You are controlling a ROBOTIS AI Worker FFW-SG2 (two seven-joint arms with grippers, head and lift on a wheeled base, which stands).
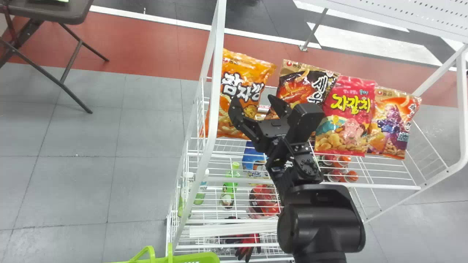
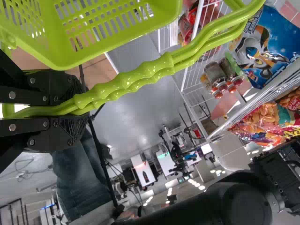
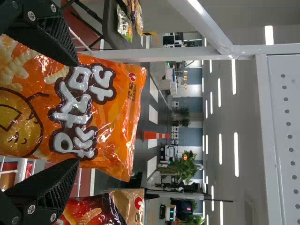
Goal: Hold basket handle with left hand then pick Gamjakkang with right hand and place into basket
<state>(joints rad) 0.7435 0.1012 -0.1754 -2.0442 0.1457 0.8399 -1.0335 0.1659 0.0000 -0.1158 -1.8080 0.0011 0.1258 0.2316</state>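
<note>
While my left pincer (image 2: 86, 108) grasps the handle (image 2: 136, 75) of the basket (image 2: 61, 51), my right pincer (image 1: 252, 98) is spread wide at the Gamjakkang (image 1: 241, 69), which stands at the left end of the rack (image 1: 218, 47), beside a dark snack bag (image 1: 303, 84). I expect it to be light and puffy, its film soft and rather slippery, the snacks inside brittle. I'd take it by both side edges near mid-height, squeezing just enough to dent the film, and mind its neighbour with the nearer finger.
</note>
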